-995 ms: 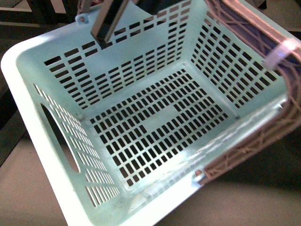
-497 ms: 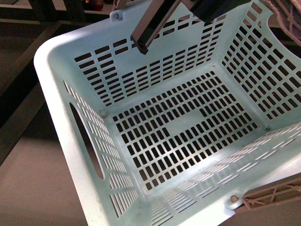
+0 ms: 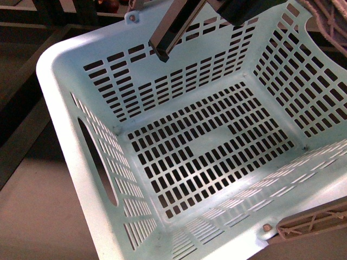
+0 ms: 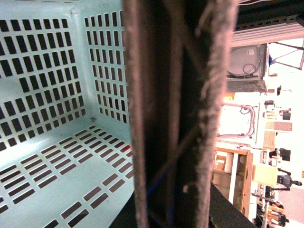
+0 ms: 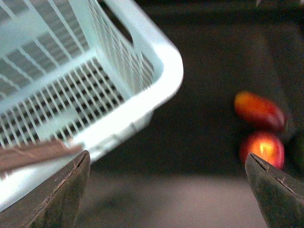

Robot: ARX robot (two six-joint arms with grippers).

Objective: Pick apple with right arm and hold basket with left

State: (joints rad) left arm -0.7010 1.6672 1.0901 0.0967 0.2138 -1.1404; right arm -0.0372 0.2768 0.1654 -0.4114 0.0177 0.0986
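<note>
The pale mint-green basket (image 3: 65, 70) fills the front view, tilted and empty. Its brownish handle (image 3: 317, 219) shows at the lower right and top right. In the left wrist view the handle (image 4: 180, 114) runs right across the middle, close up, and hides my left gripper's jaws, which are shut on it. My right gripper (image 5: 166, 159) is open and empty over a dark surface, beside the basket's corner (image 5: 161, 71). A round red apple with a yellow patch (image 5: 263, 148), blurred, lies just beyond one fingertip (image 5: 273, 190).
A second, longer red-orange fruit (image 5: 259, 110) lies touching the apple. A dark arm part (image 3: 173, 30) hangs over the basket's far wall; which arm it belongs to I cannot tell. A small reddish fruit (image 3: 110, 4) shows beyond the basket. Dark shelf rails (image 3: 32, 32) run at the left.
In the front view the basket swung to the right, so most of its handle left the frame, then nudged slightly left. The dark arm part moved with it.
</note>
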